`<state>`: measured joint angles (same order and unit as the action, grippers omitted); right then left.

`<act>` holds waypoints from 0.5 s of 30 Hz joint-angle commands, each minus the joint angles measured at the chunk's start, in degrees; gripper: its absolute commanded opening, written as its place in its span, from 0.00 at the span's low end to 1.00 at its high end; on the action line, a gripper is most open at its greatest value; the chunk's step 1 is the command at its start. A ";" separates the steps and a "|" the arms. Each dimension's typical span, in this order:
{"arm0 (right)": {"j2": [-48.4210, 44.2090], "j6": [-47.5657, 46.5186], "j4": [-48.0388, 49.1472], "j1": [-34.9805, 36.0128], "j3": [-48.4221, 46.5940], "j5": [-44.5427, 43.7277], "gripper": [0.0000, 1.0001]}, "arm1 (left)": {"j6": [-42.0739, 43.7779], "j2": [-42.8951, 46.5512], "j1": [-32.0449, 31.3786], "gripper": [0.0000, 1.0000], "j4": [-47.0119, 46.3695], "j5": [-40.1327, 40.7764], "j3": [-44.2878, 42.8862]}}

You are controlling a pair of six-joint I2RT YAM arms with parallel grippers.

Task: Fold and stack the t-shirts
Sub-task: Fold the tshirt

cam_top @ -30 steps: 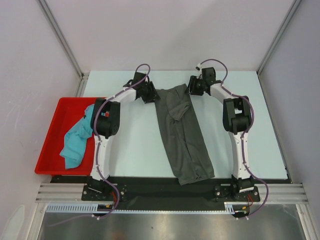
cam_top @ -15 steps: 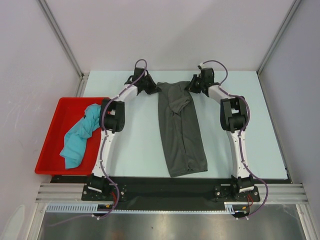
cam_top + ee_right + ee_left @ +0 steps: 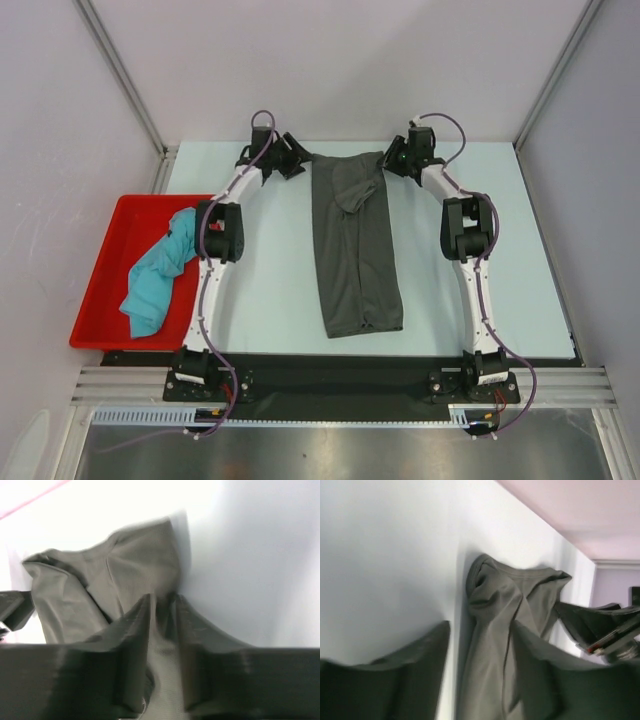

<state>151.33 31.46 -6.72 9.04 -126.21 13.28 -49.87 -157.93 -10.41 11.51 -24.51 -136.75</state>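
The dark grey t-shirt (image 3: 355, 250) lies folded lengthwise in a long strip down the middle of the table, its far end bunched between both grippers. My left gripper (image 3: 295, 162) is at its far left corner with jaws wide apart (image 3: 481, 630); cloth (image 3: 495, 600) lies between the fingers and is not pinched. My right gripper (image 3: 392, 160) is slightly open and opening at the shirt's far right corner (image 3: 161, 600), with cloth (image 3: 135, 565) between the fingers. The teal t-shirt (image 3: 160, 270) lies crumpled in the red tray.
The red tray (image 3: 100, 290) sits at the table's left edge beside the left arm. The back wall stands just beyond both grippers. The right gripper also shows in the left wrist view (image 3: 600, 625).
Both grippers moved toward the back wall, dragging the grey shirt away from the near edge and straightening it. The teal shirt has not moved.
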 commanded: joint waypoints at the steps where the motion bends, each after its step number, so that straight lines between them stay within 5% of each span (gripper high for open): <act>1: -0.24 -2.71 -6.71 -1.04 -4.91 -1.85 0.45 | 3.80 4.72 0.40 0.67 5.79 1.92 -2.39; 5: -6.19 -8.15 -14.53 -1.65 -6.07 -2.38 0.87 | 10.65 10.35 0.48 0.98 12.47 2.55 0.33; 11: -16.75 -12.39 -26.65 -1.92 1.47 -1.94 0.92 | 17.59 24.22 -1.27 0.90 16.53 3.33 14.19; 15: -30.89 -10.02 -26.16 -0.87 21.40 -1.76 0.98 | 18.49 40.13 -4.43 0.84 10.84 3.95 39.37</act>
<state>131.17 22.02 -28.73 7.07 -113.38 11.79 -35.38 -129.97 -11.77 24.32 -21.04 -108.03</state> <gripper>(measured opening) 0.959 0.855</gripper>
